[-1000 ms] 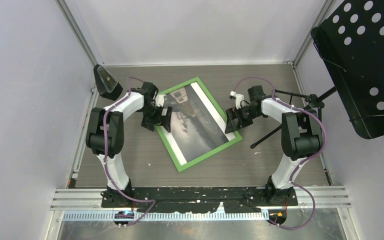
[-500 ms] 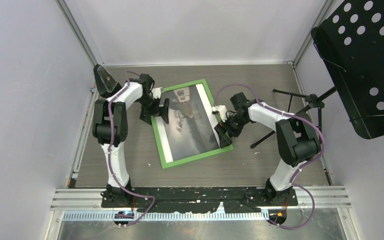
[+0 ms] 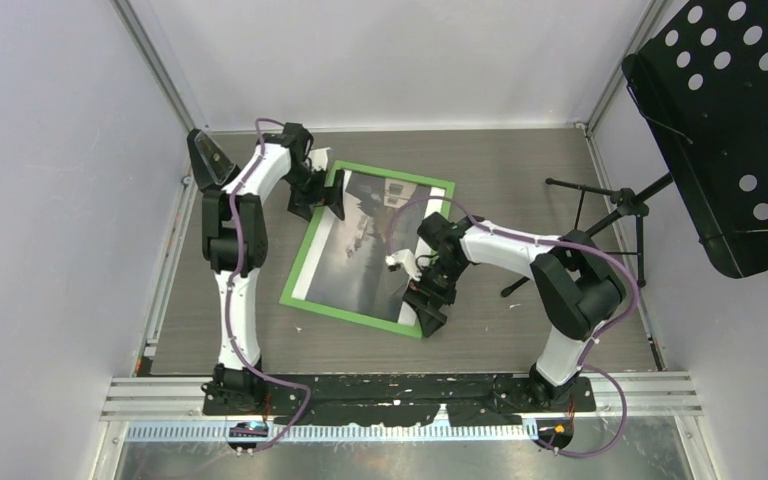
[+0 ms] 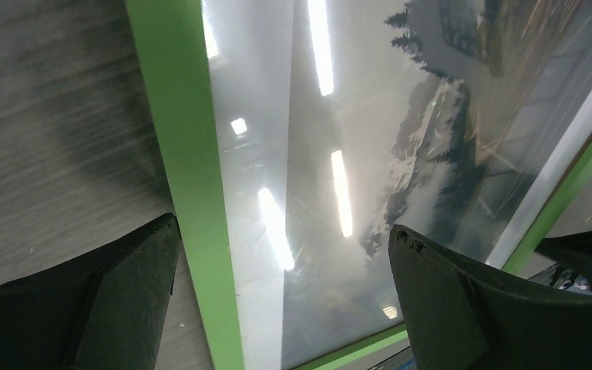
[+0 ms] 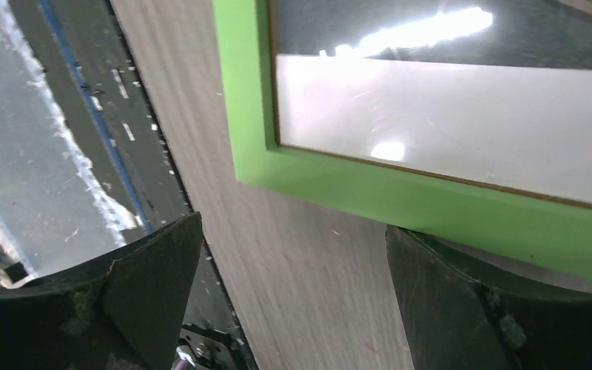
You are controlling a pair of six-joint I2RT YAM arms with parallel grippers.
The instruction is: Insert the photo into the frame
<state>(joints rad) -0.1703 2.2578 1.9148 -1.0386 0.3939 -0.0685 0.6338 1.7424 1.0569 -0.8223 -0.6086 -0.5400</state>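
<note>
The frame is still being turned on the table. The photo is seen inside the frame, green face up, and both lie flat on the table, left of its middle and skewed to its edges. One white band is shown along the frame's left rail and another along its right rail. Bright glare is spread over the print, which shows that a clear sheet lies over it.

The left gripper is held at the frame's far-left corner. Its fingers are spread wide in the left wrist view, one finger over bare table outside the green rail and the other over the print. The right gripper is set at the frame's near-right corner, fingers likewise spread. In its wrist view one finger lies against or just beside the rail's outer edge, and contact cannot be confirmed. Nothing is pinched by either claw.

The step in hand is judged to be turning the loaded frame clockwise by its opposite corners. Next, a gentle, matched nudge or a clean lift away is called for, so that the print is not shifted under the rails.
</note>
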